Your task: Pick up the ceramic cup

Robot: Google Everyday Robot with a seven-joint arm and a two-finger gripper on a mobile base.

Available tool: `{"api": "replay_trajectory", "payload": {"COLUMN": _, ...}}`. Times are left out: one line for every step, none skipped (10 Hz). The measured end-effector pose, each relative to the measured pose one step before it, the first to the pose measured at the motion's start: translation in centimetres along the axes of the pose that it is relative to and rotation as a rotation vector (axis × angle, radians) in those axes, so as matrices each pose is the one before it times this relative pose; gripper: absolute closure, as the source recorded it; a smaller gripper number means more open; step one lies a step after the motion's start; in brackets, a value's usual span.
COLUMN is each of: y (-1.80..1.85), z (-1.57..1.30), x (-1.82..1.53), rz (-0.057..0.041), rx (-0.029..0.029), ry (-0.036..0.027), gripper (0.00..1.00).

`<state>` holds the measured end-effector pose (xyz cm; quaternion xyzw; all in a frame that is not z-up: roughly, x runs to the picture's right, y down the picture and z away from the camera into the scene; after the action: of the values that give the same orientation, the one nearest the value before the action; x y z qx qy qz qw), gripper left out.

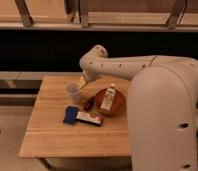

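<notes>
Wooden table (52,136) holds ceramic cup (72,91), seemingly just beside jaws.

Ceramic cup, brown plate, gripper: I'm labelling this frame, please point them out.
ceramic cup (73,92), camera view, its side wall.
brown plate (120,104), camera view, bare right part.
gripper (82,82), camera view, arm's tip beside the cup.
</notes>
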<state>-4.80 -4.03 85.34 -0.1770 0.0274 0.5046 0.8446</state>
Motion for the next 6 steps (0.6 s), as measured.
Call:
{"api": "replay_trajectory", "payload": {"y": 0.268, "z": 0.818, "x": -0.61, "rz": -0.01512, "rx": -0.0155, "ry": -0.00024, "gripper": 0.2}}
{"api": "replay_trajectory", "payload": {"y": 0.063, "z": 0.624, "x": -0.613, "rz": -0.01468, "rx": -0.01175, "ry": -0.00244, "gripper": 0.2}}
{"api": "replay_trajectory", "payload": {"y": 0.176, "z": 0.592, "x": -0.546, "rz": -0.01192, "rx": -0.0126, "ry": -0.00137, "gripper": 0.2}}
{"api": "replay_trajectory", "payload": {"y": 0.026, "z": 0.569, "x": -0.482, "rz": -0.00816, "rx": -0.01531, "ry": -0.00305, "gripper": 0.2}}
{"api": "replay_trajectory", "payload": {"y": 0.139, "z": 0.53, "x": -0.269, "rz": -0.00422, "rx": -0.01663, "ry": -0.00096, "gripper": 0.2}}
{"api": "replay_trajectory", "payload": {"y": 0.67, "z": 1.232, "x": -0.138, "rz": -0.00284, "rx": -0.04146, "ry": 0.00591, "gripper": 0.2}}
